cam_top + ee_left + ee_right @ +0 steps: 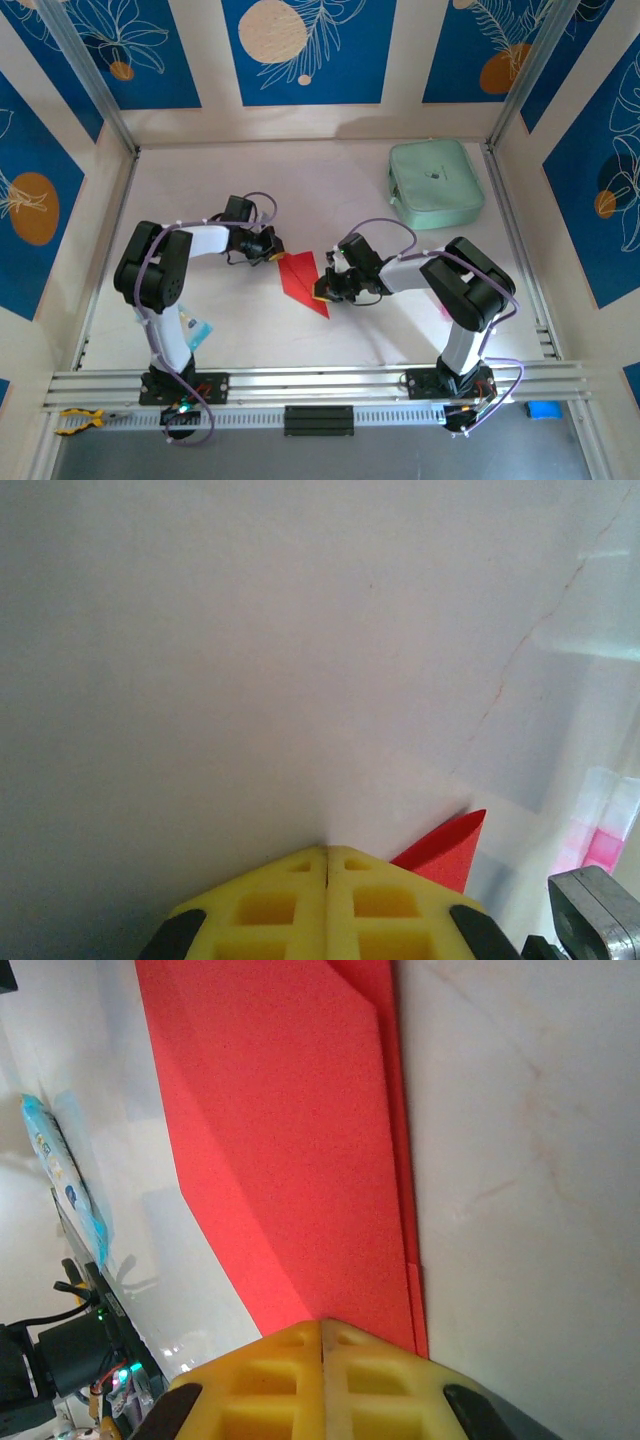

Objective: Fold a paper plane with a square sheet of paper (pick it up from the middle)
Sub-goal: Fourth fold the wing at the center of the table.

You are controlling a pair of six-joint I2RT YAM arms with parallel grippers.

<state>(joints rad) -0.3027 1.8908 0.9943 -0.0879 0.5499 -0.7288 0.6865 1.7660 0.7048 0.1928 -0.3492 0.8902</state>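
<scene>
In the middle of the worktop [330, 180], a touch closer to the near edge than the far one, lies the red paper [300, 278] — folded into a narrow flat shape, its sharp point aimed at the near edge and slightly to the right. Both arms are bent in over it from either side.

Left claw [272, 254] first: it sits low at the paper's far left corner, right at the edge of the red. From the left wrist camera its yellow fingers [280, 910] are pressed tight together, no gap at all, the paper's corner pinched between them. Just a red tip of paper pokes out beside them on the right, over pale bare worktop.

Over to the right claw [321, 291] — it is down on the paper's right edge, towards the pointed end. The right wrist camera shows its yellow pads [270, 1380] closed flush against each other too, tips at the paper's surface, the red sheet stretching away from them with a folded layer stacked along its right edge. Whether the tips are actually pressing the paper, I cannot tell.

Elsewhere, a mint-green pouch [435, 183] rests flat near the far right corner, well apart from the paper. A small blue-and-white packet [197, 328] lies close to the near edge on the left, just beside the left arm.
</scene>
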